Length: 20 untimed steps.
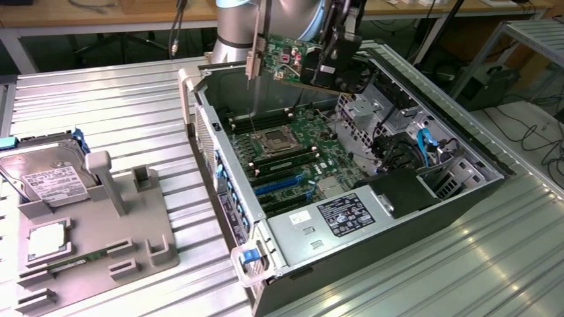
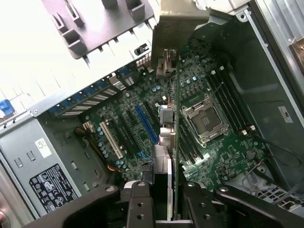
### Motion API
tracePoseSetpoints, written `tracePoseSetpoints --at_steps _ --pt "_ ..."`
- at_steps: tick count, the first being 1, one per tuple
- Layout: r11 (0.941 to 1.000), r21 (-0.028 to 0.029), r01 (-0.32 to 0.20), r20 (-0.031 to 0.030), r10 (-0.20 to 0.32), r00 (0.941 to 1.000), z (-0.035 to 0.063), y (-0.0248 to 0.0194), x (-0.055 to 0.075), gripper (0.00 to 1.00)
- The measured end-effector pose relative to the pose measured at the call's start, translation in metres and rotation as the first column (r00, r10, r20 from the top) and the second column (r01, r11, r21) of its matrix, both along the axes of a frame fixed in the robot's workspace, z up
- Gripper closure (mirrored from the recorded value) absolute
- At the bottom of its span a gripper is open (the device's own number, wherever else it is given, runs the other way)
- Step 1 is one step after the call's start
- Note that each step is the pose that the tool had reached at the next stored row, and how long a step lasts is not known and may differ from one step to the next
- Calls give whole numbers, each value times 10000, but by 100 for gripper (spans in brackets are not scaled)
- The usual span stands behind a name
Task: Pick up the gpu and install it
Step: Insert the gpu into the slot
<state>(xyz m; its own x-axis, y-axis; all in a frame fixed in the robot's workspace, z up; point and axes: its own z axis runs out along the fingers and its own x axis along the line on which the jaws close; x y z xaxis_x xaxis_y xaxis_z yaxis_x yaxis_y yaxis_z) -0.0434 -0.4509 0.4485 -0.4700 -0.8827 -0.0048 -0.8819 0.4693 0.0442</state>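
Observation:
The gpu (image 1: 295, 58), a green card with a black cooler and a silver bracket (image 1: 255, 49) at one end, hangs in the air above the open computer case (image 1: 231, 218). My gripper (image 1: 339, 59) is shut on its cooler side. In the wrist view the gpu (image 2: 167, 118) shows edge-on, running away from the gripper (image 2: 166, 209), whose black fingers (image 2: 138, 204) clamp it from both sides. Below it lies the motherboard (image 2: 209, 142) with its blue expansion slot (image 2: 146, 124) and the bare processor socket (image 2: 203, 116). The card is well above the motherboard (image 1: 291, 152), touching nothing.
On the exterior view's left a grey fixture (image 1: 105, 238) carries a silver hard drive (image 1: 53, 178), a processor (image 1: 49, 241) and a narrow memory stick (image 1: 84, 259). Inside the case are the power supply (image 1: 352, 211), a drive cage (image 1: 401, 191) and blue cables (image 1: 424, 148). The case walls rise around the board.

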Motion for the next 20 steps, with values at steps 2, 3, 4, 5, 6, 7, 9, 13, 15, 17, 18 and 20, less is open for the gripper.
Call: tracePoseSetpoints --at_steps 2,3,4,5,6,7,9,13,15,17,18,20 --pt "9998 0 -214 0 214 9998 0 0 0 72" --pt "9995 0 -316 0 316 9995 0 0 0 72" --pt "9991 0 -431 0 431 9991 0 0 0 72" --pt "9986 0 -536 0 536 9986 0 0 0 72" --pt "9980 0 -634 0 634 9980 0 0 0 72" --pt "9972 0 -743 0 743 9972 0 0 0 72" --pt "9950 1 -1000 0 1000 9950 0 0 0 72" --pt "9899 1 -1416 0 1416 9899 0 0 0 72" --pt "9871 0 -1601 0 1601 9871 0 0 0 72" --pt "9841 0 -1776 0 1776 9841 0 0 0 72" --pt "9822 0 -1879 1 1879 9822 0 0 0 72" --pt "9785 0 -2063 0 2063 9785 0 0 0 72"
